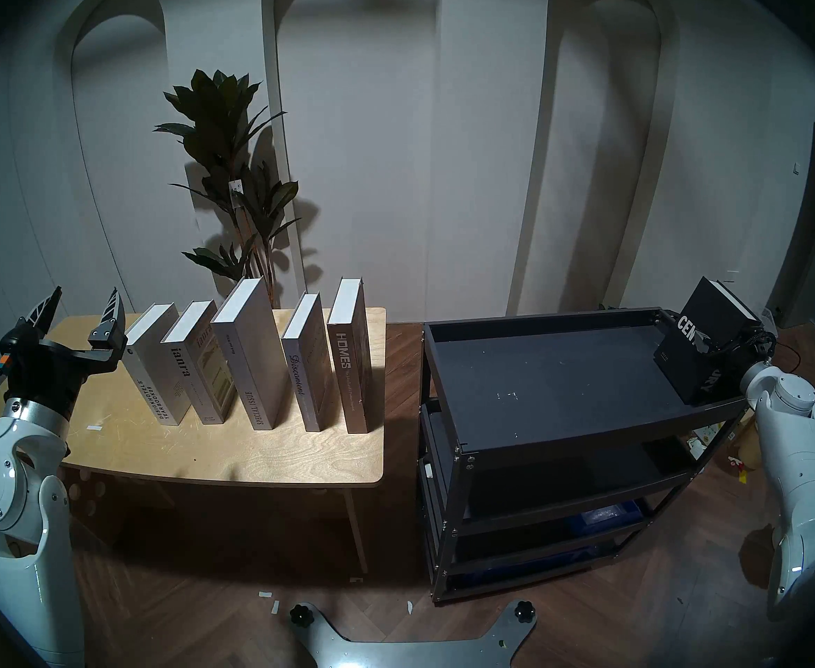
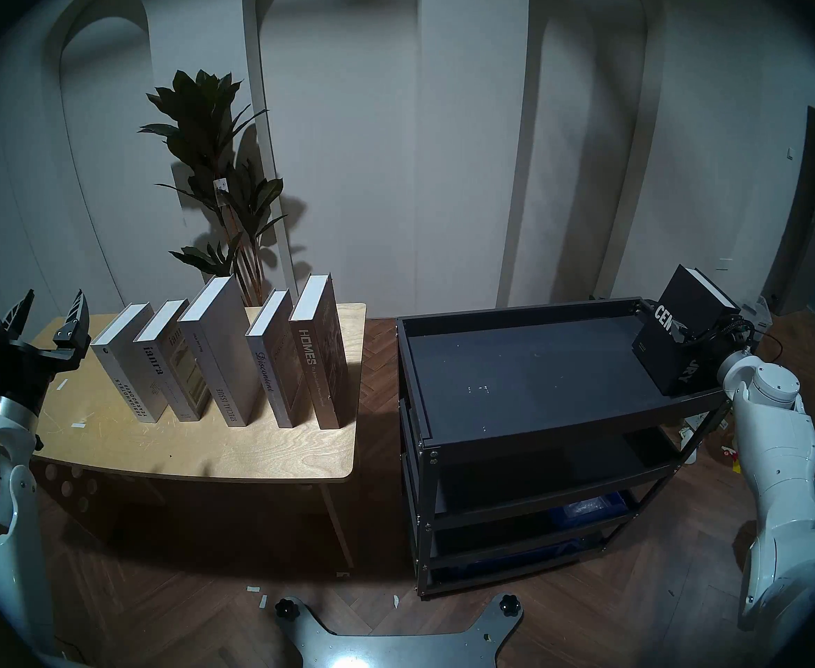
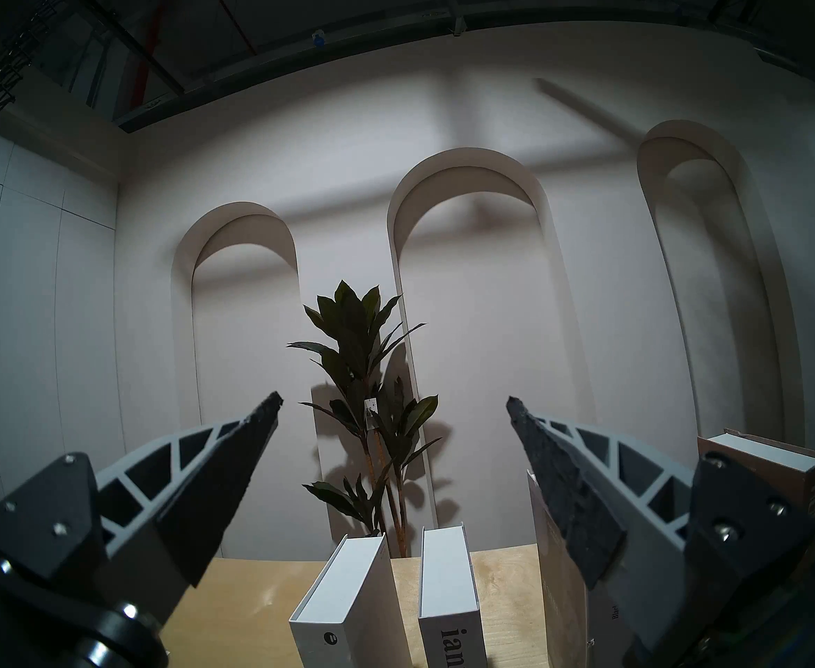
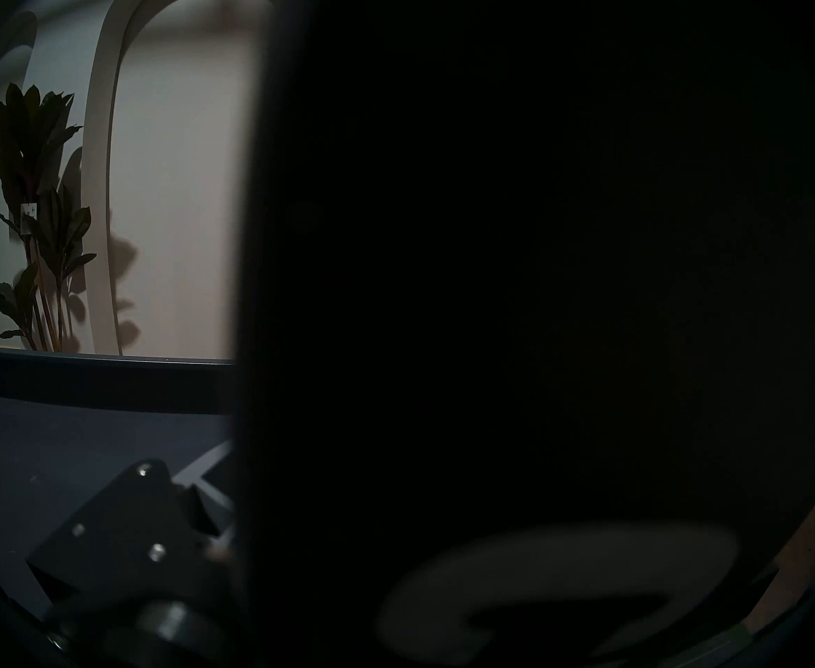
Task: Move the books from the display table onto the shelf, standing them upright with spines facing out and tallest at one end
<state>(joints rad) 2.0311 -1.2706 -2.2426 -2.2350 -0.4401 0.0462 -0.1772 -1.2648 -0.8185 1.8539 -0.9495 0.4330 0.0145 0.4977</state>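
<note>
I have the black CENTURY book on the shelf, right fingers astride it, grip unclear; next release upright; left fingers spread.

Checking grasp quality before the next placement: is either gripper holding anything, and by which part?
The right gripper grips the black CENTURY book across its spine, on the shelf. The left gripper is open and empty.

Both head views look down on tabletop and shelf; the wrist views face the wall, sharing the plant.
</note>
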